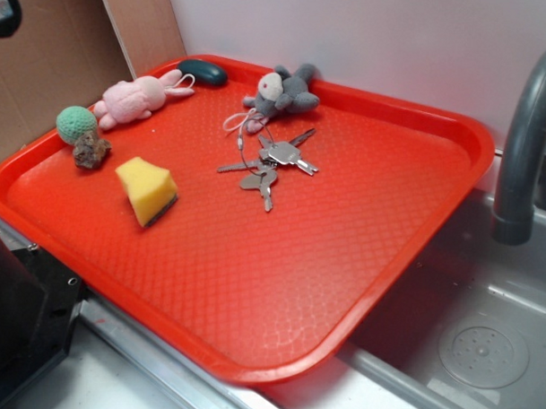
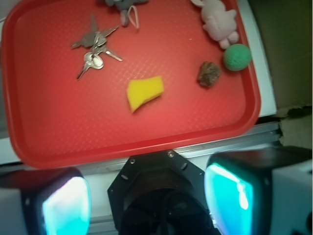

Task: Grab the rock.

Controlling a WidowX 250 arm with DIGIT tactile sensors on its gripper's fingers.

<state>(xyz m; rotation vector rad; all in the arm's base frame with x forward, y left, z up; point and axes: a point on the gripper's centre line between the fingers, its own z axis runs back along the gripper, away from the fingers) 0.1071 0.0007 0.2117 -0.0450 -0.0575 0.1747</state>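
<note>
The rock [image 1: 91, 151] is a small jagged brown-grey lump lying on the red tray [image 1: 390, 218] near its left rim, touching or almost touching the green crocheted ball [image 1: 76, 122]. From the wrist camera, the rock [image 2: 209, 74] lies in the upper right, just left of the ball [image 2: 237, 57]. My gripper [image 2: 146, 200] is open, its teal pads [image 2: 230, 196] wide apart with nothing between them. It hangs over the black robot base [image 2: 156, 186], outside the tray's near rim [image 2: 122, 156] and far from the rock. The exterior view does not show the gripper.
On the tray also lie a yellow sponge [image 1: 147, 189], a bunch of keys [image 1: 270, 164], a pink plush bunny [image 1: 139, 97], a grey plush toy [image 1: 282, 92] and a dark teal oval [image 1: 203, 71]. A grey faucet [image 1: 522, 151] and sink [image 1: 484, 341] stand to the right.
</note>
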